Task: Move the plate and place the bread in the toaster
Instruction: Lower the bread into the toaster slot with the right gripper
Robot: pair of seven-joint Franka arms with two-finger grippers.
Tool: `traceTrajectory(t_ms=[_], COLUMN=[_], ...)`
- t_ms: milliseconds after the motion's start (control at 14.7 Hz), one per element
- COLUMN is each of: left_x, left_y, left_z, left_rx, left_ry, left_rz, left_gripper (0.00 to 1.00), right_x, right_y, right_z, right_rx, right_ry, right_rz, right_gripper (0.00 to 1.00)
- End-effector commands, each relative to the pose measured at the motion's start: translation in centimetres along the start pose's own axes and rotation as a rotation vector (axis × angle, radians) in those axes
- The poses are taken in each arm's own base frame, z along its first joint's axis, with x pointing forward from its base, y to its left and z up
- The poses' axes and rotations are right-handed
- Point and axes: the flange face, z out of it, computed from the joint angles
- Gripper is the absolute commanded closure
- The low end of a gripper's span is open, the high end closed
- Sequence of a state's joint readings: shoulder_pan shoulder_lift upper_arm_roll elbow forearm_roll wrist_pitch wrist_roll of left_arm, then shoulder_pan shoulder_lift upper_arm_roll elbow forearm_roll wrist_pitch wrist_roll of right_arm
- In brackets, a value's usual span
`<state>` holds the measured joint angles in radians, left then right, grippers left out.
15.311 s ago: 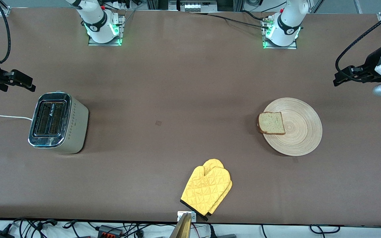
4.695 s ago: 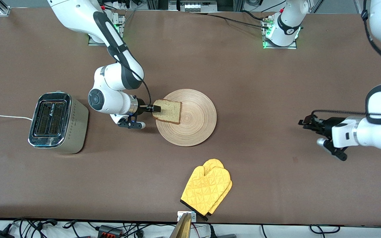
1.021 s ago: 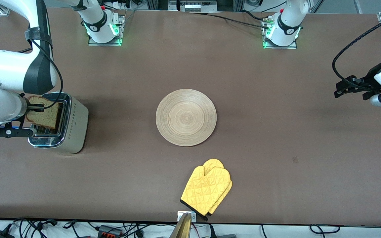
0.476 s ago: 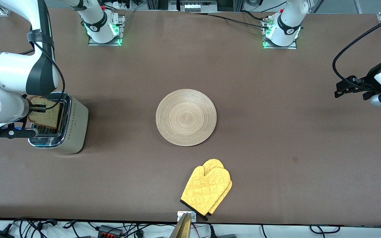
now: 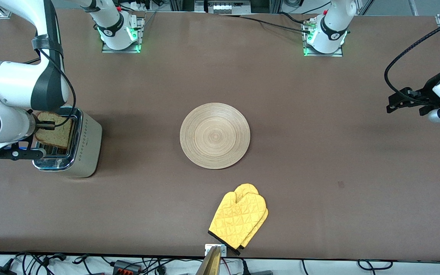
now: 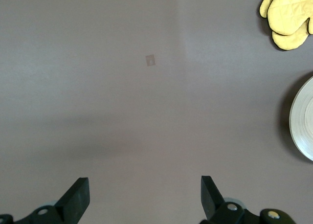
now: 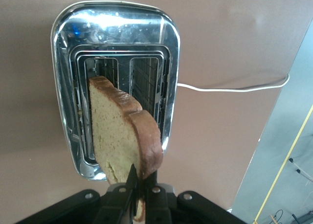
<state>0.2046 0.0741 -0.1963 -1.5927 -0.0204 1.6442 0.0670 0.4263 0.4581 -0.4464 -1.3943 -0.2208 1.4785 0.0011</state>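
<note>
In the front view, the plate (image 5: 215,135) lies bare at the middle of the tabletop (image 5: 281,95), well apart from the toaster (image 5: 68,142), which sits at the right arm's end. The plate part looks finished; the bread is not yet in a slot. The right gripper (image 5: 54,124) hangs over the toaster's chrome top, clamped on one edge of the bread (image 5: 54,130), which stands on edge above the slots. The toaster's long axis runs toward the front camera, and the slice seems roughly in line with it. The left gripper (image 5: 392,105) waits over the left arm's end of the tabletop. A yellow oven mitt (image 5: 239,219) lies nearer the camera than the plate.

In the left wrist view, the left gripper's fingers (image 6: 78,198) stand apart, holding nothing, above bare tabletop; the plate's rim and the mitt show at the edge.

In the right wrist view, the slice (image 7: 122,133) is pinched at its crust, its free end over one slot and angled slightly across it. Lowering and release remain.
</note>
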Motion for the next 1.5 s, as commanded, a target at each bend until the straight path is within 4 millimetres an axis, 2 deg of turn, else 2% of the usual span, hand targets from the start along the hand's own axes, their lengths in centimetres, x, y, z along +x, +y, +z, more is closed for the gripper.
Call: traceTrajectory(t_ms=[0,408,885,1361,1429], left_x=[-0.3,-0.3,-0.3,-0.3,-0.3], left_y=[0.0,0.1,0.1,0.0,0.1], left_z=[-0.4,-0.3,-0.4,-0.3,-0.3], left_rx=[-0.003,-0.003,-0.003,-0.003,-0.004], left_ry=[0.004,0.004,0.004,0.003,0.001], left_rz=[-0.004,-0.002,-0.002,-0.004,-0.002], left_gripper=[0.0,0.0,0.0,0.0,0.0], right_x=[0.1,0.9,1.3,1.7,1.7], right_y=[-0.5,-0.4,-0.6,-1.5,-1.6], right_z=[0.3,1.0,0.5,2.0,2.1], right_rx=[0.012,0.008,0.018,0.015,0.024], right_ry=[-0.008,0.006,0.045,0.009,0.007], right_rz=[0.001,0.004,0.004,-0.003,-0.003], right_gripper=[1.0,1.0,1.0,1.0,0.76])
